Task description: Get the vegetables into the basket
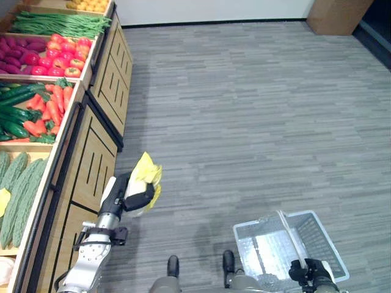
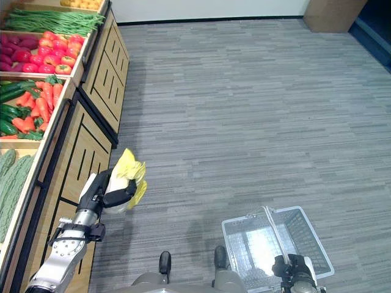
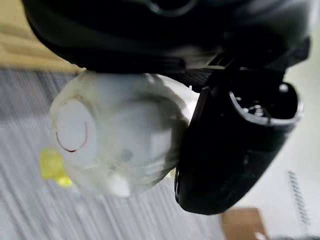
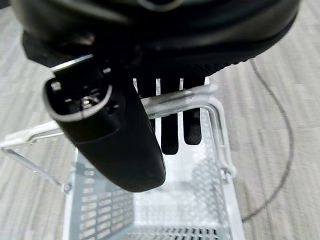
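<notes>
Left eye view: my left hand (image 1: 135, 194), left of centre in the lower half, is curled around a pale cabbage (image 1: 146, 177) whose yellow leaves stick up above the fingers, held over the grey floor (image 1: 256, 110) just off the wooden produce shelf (image 1: 101, 152). Along the left edge the shelf bins hold green beans (image 1: 61, 24), red tomatoes (image 1: 61, 58), carrots (image 1: 52, 110), cucumbers (image 1: 15, 113) and bitter gourds (image 1: 18, 189). At lower right my right hand (image 1: 314, 271) grips the handle of the pale plastic basket (image 1: 269, 244), which I see holding nothing; cabbage and basket are well apart

Right eye view: the same scene, with the cabbage (image 2: 128, 174) left of centre in my left hand (image 2: 116, 192) and the basket (image 2: 244, 238) at the bottom right under my right hand (image 2: 293, 268)

Left wrist view: the cabbage's white cut stem end (image 3: 112, 140) sits at left, clear of the dark palm, my thumb (image 3: 235, 145) wrapped around its right side; a bit of yellow leaf (image 3: 52, 167) shows at left

Right wrist view: my fingers (image 4: 170, 120) are closed around the basket's metal handle (image 4: 175, 102) at centre, the mesh basket floor (image 4: 165, 210) below
</notes>
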Controlling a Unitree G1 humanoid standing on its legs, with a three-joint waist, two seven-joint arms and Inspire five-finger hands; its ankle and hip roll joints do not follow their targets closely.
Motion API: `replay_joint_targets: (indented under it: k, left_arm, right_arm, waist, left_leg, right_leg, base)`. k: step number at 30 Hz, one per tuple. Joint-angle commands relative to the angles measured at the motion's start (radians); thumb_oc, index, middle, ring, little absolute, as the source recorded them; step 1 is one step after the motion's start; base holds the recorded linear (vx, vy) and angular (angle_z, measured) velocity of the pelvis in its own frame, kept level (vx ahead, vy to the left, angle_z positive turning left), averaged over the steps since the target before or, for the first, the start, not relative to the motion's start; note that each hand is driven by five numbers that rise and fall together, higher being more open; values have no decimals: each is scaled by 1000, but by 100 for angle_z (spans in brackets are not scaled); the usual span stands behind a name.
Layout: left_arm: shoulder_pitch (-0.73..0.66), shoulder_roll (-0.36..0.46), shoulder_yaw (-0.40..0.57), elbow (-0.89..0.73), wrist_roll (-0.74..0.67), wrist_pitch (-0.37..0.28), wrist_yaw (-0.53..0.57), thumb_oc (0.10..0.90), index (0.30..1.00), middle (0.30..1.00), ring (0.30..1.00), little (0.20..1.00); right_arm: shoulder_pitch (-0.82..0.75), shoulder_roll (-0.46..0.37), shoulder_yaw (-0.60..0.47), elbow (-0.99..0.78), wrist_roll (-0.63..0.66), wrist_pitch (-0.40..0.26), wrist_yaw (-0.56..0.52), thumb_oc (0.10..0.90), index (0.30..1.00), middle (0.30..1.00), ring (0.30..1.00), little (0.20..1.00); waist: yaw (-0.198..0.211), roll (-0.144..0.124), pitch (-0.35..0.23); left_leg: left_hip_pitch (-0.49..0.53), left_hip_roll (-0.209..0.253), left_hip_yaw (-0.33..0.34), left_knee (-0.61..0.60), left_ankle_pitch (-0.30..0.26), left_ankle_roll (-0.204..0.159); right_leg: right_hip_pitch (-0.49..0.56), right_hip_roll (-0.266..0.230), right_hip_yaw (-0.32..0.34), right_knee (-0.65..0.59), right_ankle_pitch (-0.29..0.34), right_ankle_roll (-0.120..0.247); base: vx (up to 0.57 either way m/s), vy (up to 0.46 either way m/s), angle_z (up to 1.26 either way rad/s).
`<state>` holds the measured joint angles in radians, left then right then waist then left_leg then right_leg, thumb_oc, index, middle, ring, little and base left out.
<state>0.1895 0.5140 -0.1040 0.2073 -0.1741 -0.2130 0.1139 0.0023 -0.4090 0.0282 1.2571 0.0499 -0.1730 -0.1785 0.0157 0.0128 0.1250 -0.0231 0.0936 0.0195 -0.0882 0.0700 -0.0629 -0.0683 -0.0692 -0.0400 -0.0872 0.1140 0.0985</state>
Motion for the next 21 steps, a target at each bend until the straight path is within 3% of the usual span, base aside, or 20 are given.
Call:
replay_joint_targets:
  k: [1,12,21]
  left_arm:
    - [-99,21,11,-111,26,-104,9,400,300,300,300,300]
    - [-182,90,-111,-161,44,-123,-23,400,300,300,300,300]
    - [-311,185,-215,-288,45,-151,-49,400,300,300,300,300]
  right_arm:
    - [-32,-172,38,-25,-82,-44,-81,400,300,300,300,300]
    - [-283,-369,241,-150,-227,-53,-59,400,300,300,300,300]
    - [-513,-370,423,-219,-276,-57,-48,400,300,300,300,300]
  waist:
    - [1,-44,-52]
    - [17,-50,-88]
    - [17,-52,-96]
  left_leg:
    - [-38,70,9,1,36,-85]
    - [-18,69,27,1,19,-86]
    - [-4,70,47,1,11,-87]
  right_leg:
    - [50,-67,2,25,-56,74]
    - [68,-78,8,3,-39,82]
    - [68,-83,24,1,-31,87]
  base:
    - [0,0,0]
    - [3,3,-2]
    - [1,16,-4]
